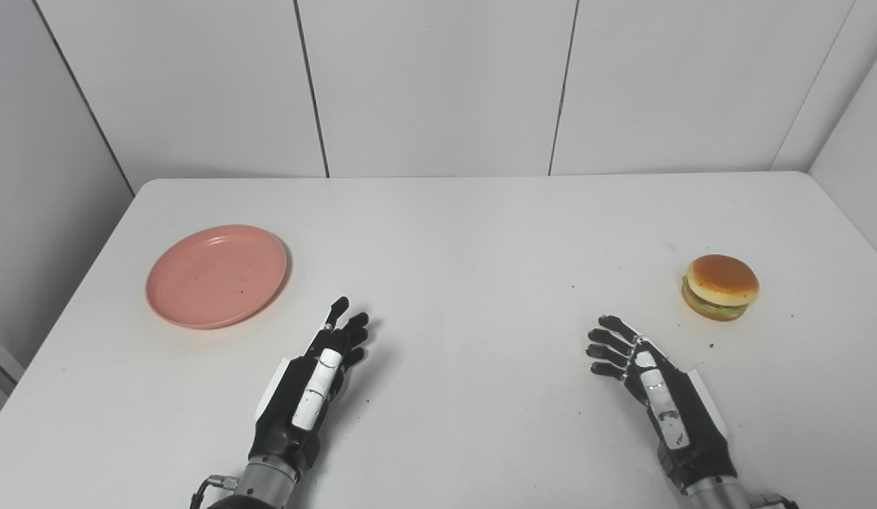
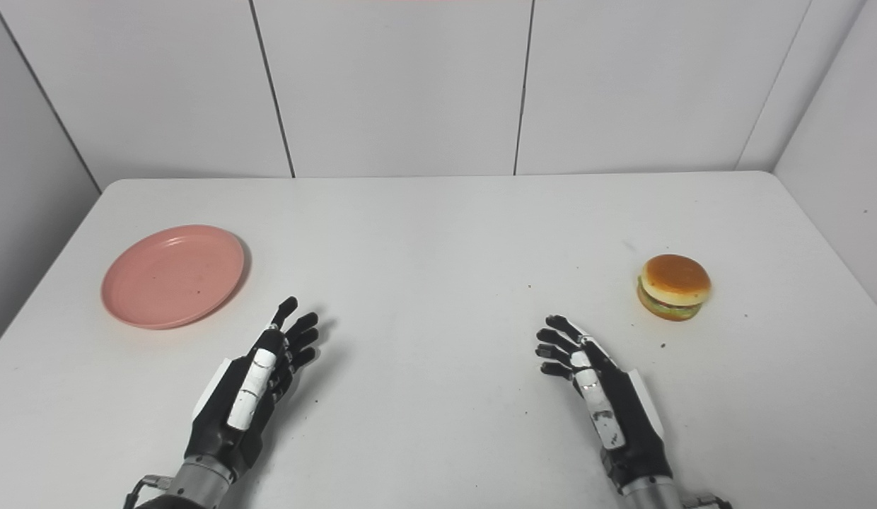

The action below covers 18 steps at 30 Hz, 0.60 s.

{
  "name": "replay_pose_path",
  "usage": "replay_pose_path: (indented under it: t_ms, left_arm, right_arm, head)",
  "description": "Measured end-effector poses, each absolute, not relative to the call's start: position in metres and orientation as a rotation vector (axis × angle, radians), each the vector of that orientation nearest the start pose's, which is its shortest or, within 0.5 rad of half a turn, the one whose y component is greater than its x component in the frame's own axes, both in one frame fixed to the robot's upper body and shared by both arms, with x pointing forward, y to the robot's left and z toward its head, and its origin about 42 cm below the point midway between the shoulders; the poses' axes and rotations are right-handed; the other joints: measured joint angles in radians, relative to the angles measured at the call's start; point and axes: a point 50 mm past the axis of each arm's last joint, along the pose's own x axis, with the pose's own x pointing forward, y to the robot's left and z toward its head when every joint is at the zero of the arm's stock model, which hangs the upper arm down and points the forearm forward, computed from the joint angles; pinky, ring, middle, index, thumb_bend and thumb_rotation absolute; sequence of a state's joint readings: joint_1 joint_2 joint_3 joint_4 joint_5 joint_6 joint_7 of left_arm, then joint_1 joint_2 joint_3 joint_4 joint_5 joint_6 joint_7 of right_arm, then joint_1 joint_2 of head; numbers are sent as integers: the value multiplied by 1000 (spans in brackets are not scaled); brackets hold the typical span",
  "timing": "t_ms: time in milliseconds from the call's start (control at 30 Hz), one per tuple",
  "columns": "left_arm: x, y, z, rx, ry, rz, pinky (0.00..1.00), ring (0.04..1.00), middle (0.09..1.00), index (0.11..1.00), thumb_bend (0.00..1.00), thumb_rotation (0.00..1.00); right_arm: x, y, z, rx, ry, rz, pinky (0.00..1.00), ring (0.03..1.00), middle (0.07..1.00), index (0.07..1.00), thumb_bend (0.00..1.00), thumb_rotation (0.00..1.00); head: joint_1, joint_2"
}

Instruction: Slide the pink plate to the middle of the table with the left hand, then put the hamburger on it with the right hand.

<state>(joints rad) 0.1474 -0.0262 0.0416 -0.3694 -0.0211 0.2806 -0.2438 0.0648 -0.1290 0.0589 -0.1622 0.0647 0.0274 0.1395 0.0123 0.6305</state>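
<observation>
A round pink plate lies flat on the left side of the white table, with nothing on it. The hamburger, with a tan bun and green filling, sits upright on the right side. My left hand hovers near the front edge, to the right of and nearer than the plate, open and apart from it. My right hand hangs open at the front right, to the left of and nearer than the hamburger, holding nothing.
White wall panels close off the back and both sides of the table. A few small dark specks dot the tabletop near the hamburger.
</observation>
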Motion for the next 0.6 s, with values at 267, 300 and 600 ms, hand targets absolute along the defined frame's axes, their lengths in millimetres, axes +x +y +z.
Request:
replay_pose_path:
  t_ms: [267,300,600]
  left_arm:
    - [233,215,141,-33,49,-124,995,998,999,1000,861,886]
    - [233,216,141,-27,50,-115,998,1000,1000,1000,848,891]
    - [233,219,142,-20,47,-67,1000,1000,1000,1000,835,888]
  right_arm:
    - [260,-226,121,-67,-76,167,808,839,855,862,773,967]
    - [260,-225,121,-66,-81,159,818,849,865,866,770,966]
    - [260,-225,120,-59,-110,125,872,903,922,897,747,966]
  head:
    - [-2,0]
    - [-2,0]
    - [0,2]
